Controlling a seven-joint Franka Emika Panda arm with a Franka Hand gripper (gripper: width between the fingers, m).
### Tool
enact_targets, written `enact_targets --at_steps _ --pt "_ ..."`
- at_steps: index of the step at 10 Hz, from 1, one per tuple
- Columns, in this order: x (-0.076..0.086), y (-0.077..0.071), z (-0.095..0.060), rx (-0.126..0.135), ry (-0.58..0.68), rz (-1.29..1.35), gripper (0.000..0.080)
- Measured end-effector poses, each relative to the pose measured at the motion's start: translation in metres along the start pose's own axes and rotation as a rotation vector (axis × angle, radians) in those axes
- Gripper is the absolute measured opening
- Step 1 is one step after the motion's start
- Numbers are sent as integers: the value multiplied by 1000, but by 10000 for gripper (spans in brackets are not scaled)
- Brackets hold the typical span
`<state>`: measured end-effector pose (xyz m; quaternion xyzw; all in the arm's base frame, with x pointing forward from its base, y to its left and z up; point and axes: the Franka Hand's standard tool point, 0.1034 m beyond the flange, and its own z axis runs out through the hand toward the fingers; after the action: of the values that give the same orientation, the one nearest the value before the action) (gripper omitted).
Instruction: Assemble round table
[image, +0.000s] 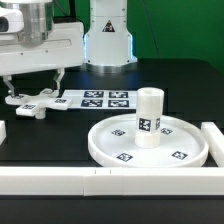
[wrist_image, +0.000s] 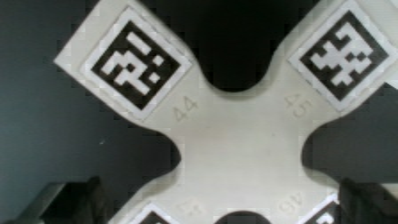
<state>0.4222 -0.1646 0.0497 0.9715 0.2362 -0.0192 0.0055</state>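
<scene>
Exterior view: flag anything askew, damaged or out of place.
Nothing stands out. The leg stands upright on the round disc; the cross-shaped base stands on its short stem on the table, under the open claw, with no visible damage.

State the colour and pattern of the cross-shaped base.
White cross-shaped base with black-and-white square tags; clearest in the wrist view.
</scene>
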Motion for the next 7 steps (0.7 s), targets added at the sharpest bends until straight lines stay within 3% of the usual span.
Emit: enact_targets --at_steps 7 --pt "-6 -7 15 20 -27 -5 649"
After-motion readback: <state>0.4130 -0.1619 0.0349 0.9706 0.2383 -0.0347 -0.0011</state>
